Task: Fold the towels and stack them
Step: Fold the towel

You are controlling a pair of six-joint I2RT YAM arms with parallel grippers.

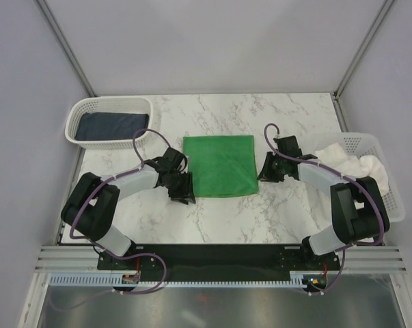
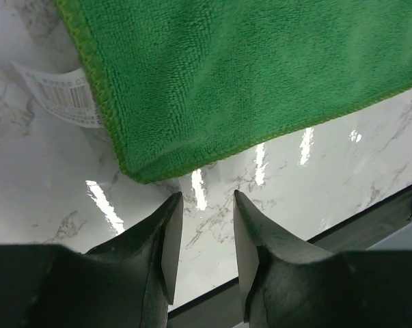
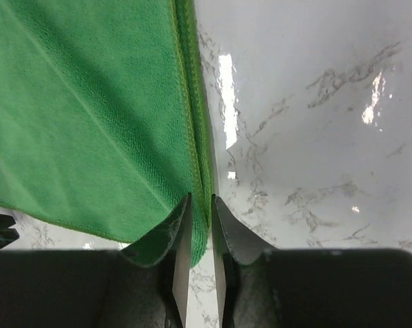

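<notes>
The green towel [image 1: 219,166] lies folded and flat on the marble table at centre. My left gripper [image 1: 182,188] sits at its near left corner, and in the left wrist view the left gripper [image 2: 207,198] is open and holds nothing, with the green towel [image 2: 246,75] just ahead. My right gripper [image 1: 268,167] is at the towel's right edge. In the right wrist view the right gripper [image 3: 200,199] has its jaws a narrow gap apart, with the doubled edge of the green towel [image 3: 83,109] running into that gap. The navy towel [image 1: 110,125] and the white towel [image 1: 349,160] lie in baskets.
A white mesh basket [image 1: 79,116] stands at the back left and another white mesh basket [image 1: 390,184] at the right edge. A white label tag [image 2: 65,96] sticks out beside the green towel's corner. The black base rail [image 1: 219,254] runs along the table's near edge.
</notes>
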